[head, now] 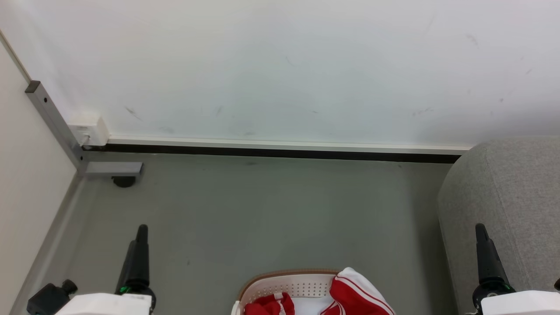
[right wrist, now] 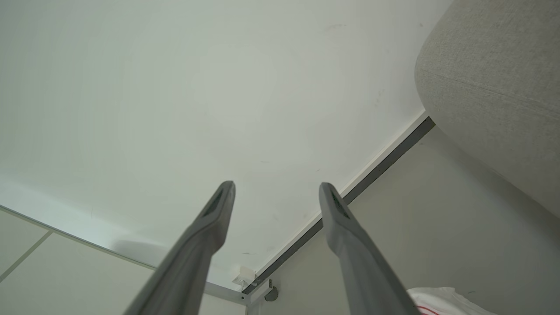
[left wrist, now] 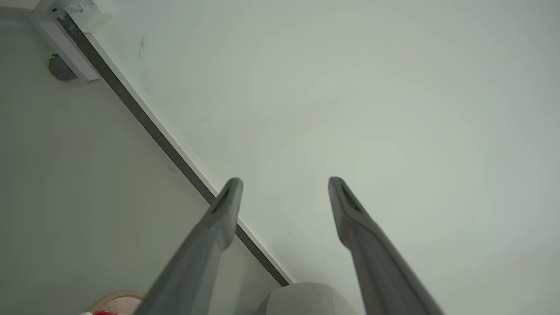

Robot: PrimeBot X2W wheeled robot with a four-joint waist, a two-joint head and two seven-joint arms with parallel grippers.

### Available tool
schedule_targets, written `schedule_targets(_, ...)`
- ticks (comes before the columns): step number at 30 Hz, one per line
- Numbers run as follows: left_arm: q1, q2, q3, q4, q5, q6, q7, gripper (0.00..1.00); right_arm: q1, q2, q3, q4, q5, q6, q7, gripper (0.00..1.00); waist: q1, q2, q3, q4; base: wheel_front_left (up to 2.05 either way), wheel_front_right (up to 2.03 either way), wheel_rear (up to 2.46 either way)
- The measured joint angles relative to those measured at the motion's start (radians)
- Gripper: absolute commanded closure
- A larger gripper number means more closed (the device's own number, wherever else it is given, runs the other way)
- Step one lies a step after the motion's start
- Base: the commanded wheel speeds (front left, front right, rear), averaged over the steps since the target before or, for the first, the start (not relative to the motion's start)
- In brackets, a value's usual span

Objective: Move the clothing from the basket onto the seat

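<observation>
The white basket (head: 293,286) with a tan rim sits on the floor at the bottom centre of the head view. Red clothing (head: 356,297) with white stripes hangs over its right side, and another red piece (head: 269,305) lies inside. The grey sofa arm (head: 507,205) rises at the right. My left gripper (head: 141,232) is at the lower left, left of the basket, and in the left wrist view the gripper (left wrist: 284,181) is open and empty. My right gripper (head: 480,229) stands in front of the sofa arm, and in the right wrist view the gripper (right wrist: 276,186) is open and empty.
A white wall (head: 280,65) with a dark baseboard (head: 280,153) closes the far side. A grey metal frame (head: 57,127) with a white box (head: 89,129) stands in the left corner, beside a pale panel (head: 26,197). Grey floor (head: 271,214) lies between basket and wall.
</observation>
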Motion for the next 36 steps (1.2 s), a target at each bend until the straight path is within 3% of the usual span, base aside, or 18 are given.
schedule_targets(16, 0.014, 0.016, -0.047, -0.016, 0.368, 0.010, -0.052, 0.00, -0.001, -0.002, 0.025, 0.024, -0.397, 0.000, -0.053, 0.00, 0.0000, 0.0000, -0.004, -0.006, 0.00, 0.00, 0.00)
schedule_targets(36, 0.024, 0.035, -0.098, -0.001, 0.606, 0.035, -0.107, 0.00, -0.011, -0.004, 0.049, 0.073, -0.676, 0.000, -0.107, 0.00, 0.0000, 0.0000, -0.006, -0.010, 0.00, 0.00, 0.00)
